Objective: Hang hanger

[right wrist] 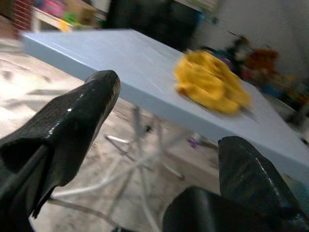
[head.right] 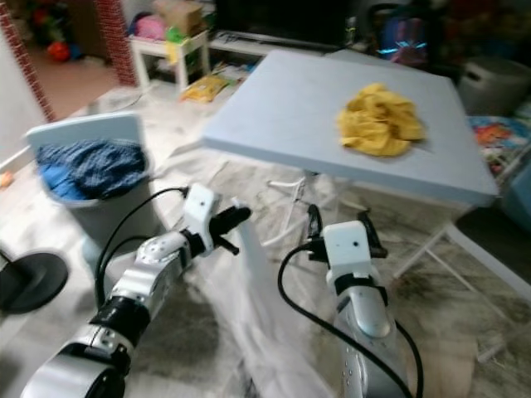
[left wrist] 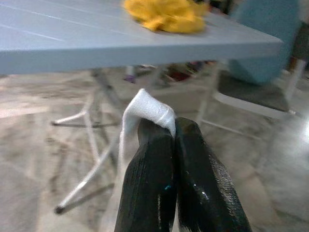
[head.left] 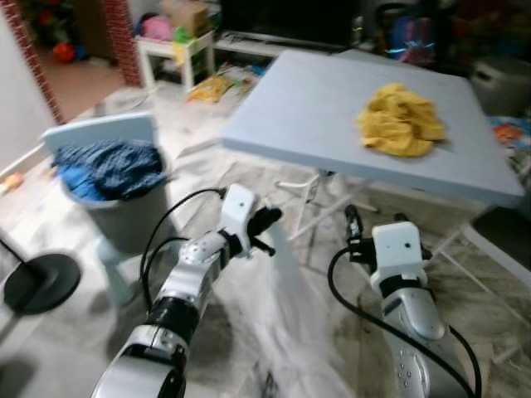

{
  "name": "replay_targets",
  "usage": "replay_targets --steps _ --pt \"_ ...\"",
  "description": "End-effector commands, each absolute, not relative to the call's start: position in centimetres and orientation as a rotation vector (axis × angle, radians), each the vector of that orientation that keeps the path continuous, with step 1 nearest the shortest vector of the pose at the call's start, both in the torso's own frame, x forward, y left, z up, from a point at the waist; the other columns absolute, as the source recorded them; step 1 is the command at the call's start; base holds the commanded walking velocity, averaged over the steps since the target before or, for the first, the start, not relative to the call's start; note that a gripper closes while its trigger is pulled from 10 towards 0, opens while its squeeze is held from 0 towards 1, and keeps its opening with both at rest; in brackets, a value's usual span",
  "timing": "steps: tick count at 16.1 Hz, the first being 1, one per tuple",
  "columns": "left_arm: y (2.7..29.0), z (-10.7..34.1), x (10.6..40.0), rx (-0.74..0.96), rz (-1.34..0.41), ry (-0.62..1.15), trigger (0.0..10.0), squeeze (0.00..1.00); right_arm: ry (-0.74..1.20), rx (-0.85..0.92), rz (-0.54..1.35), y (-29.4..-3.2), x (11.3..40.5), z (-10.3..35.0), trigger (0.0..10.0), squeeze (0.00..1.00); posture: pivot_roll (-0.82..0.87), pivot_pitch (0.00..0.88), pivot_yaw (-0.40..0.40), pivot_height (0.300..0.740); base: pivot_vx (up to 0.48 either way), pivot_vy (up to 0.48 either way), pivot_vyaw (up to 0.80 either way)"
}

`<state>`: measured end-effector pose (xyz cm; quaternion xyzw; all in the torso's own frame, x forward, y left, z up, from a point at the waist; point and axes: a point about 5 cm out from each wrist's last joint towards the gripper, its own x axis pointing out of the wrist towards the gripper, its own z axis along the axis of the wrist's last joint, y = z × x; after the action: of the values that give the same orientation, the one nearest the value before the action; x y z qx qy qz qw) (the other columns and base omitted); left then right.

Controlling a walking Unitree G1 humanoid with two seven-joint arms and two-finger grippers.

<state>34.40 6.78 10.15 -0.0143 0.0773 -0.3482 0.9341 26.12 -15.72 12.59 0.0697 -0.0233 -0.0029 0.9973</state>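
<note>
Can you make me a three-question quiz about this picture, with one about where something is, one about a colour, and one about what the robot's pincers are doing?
1. Where is the yellow cloth?
A. On the grey table
B. In the bin
C. On the floor

2. What colour are the clothes in the grey bin?
A. Red
B. Blue
C. Yellow

3. How is the left pincer?
A. Wide open and holding nothing
B. Holding the yellow cloth
C. Shut on a white cloth

Answers:
1. A, the crumpled yellow cloth lies on the tabletop.
2. B, the blue clothes fill the top of the bin on the robot's left.
3. C, the left wrist view shows the two black fingers pressed together on a white piece, while the right pincer is open.
</note>
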Motion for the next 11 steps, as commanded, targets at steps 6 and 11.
replay_targets --steps 6,11 --pt "5.99 11.48 34.95 -0.027 -0.739 0.105 10.0 0.0 -0.034 0.134 -0.011 -15.92 26.17 12.46 10.0 0.0 0.04 0.0 -0.065 0.74 0.0 0.201 -0.67" --pt "5.89 11.46 34.98 -0.026 -0.737 0.103 10.0 0.0 -0.031 0.135 -0.012 -15.87 26.1 12.38 10.0 0.0 0.04 0.0 -0.065 0.74 0.0 0.421 -0.68"
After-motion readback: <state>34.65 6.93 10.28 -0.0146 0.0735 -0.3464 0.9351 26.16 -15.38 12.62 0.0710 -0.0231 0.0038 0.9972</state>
